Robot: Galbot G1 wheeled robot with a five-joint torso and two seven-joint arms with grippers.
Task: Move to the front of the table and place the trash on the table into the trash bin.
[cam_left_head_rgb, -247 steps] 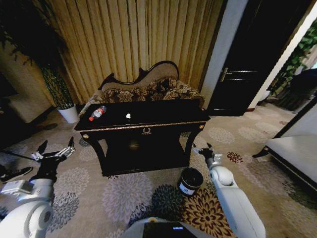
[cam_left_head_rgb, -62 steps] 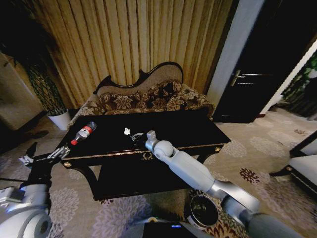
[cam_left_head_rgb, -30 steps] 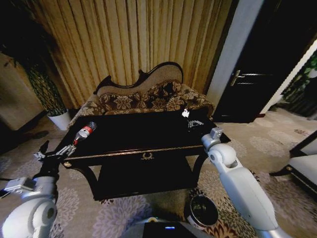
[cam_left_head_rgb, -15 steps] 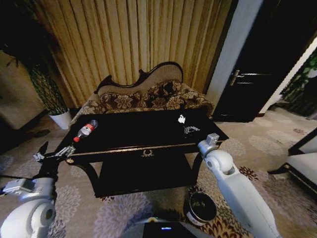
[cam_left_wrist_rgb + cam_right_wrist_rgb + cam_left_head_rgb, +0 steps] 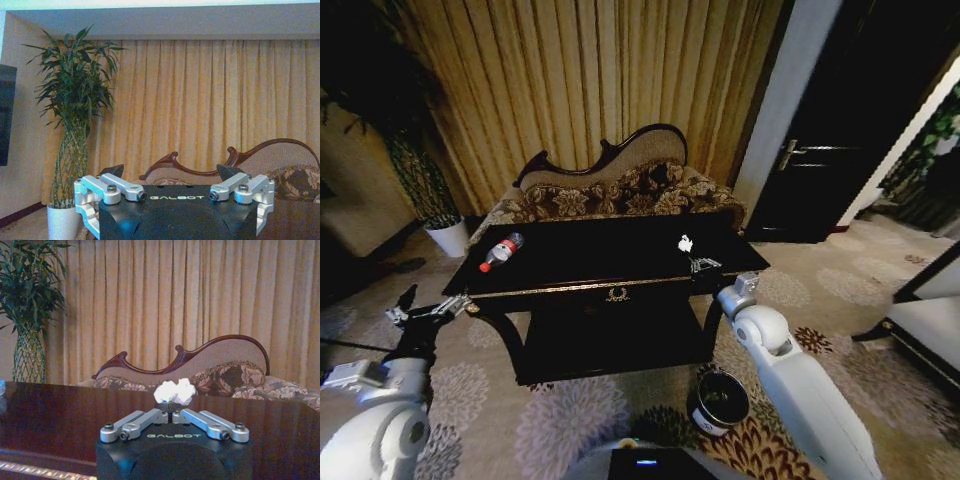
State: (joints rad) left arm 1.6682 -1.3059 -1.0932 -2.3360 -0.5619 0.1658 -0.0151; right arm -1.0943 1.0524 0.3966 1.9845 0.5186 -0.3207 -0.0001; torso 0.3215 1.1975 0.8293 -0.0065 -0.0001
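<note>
The black table point(image 5: 605, 256) with gold trim stands in front of me. A clear bottle with a red label point(image 5: 501, 251) lies at its left end. My right gripper point(image 5: 698, 263) hovers over the table's right front corner, shut on a crumpled white paper wad point(image 5: 686, 243). The right wrist view shows the wad point(image 5: 174, 391) pinched at the tips of the right gripper point(image 5: 171, 408) above the glossy tabletop point(image 5: 60, 412). The round dark trash bin point(image 5: 720, 402) stands on the carpet below, near the table's right front leg. My left gripper point(image 5: 430, 305) waits open off the table's left corner, and the left wrist view shows the same gripper point(image 5: 171, 174) spread wide.
A curved-back floral sofa point(image 5: 620, 192) stands behind the table against gold curtains. A potted plant in a white pot point(image 5: 451, 236) is at the far left, a dark door point(image 5: 820, 150) at the right, and a pale seat point(image 5: 920, 325) by the right edge. Patterned carpet surrounds the table.
The right gripper closed on the wad at the table's centre, carried it to the right end, then drew it toward the front right corner. The camera shifted slightly. The left arm moved a little sideways.
</note>
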